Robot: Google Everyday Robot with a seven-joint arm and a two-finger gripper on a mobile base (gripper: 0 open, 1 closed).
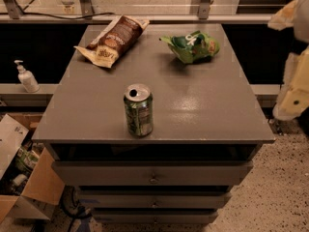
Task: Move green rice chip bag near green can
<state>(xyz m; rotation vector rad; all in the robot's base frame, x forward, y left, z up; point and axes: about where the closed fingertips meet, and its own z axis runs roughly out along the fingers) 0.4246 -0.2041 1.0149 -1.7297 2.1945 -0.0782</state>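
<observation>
Grey counter (207, 115) front and centre here, sitting on a stack of drawers (152, 173), with a speckled floor (282, 187) off to the right and a dark ledge running behind. And there's the green can (138, 110), upright near the front edge, a little left of centre, silver top catching the light, opening showing. Up at the back right, the green rice chip bag (192, 46) lies crumpled and glossy, white lettering facing up. It's well apart from the can, with plenty of bare grey between them. Back left, a brown and cream snack bag (112, 40) lies on a slant, its lower end reaching toward the left edge, clear of the green bag. Over at the right border of the view, the robot's pale hand (292, 96) hangs beside the counter, off its surface and touching none of the items. Only cream-coloured casing shows there, and whether the hand is apart or together, I cannot tell. Down on the left, a white pump bottle (25, 76) stands on the ledge, and an open cardboard box (34, 187) sits on the floor by the drawers.
</observation>
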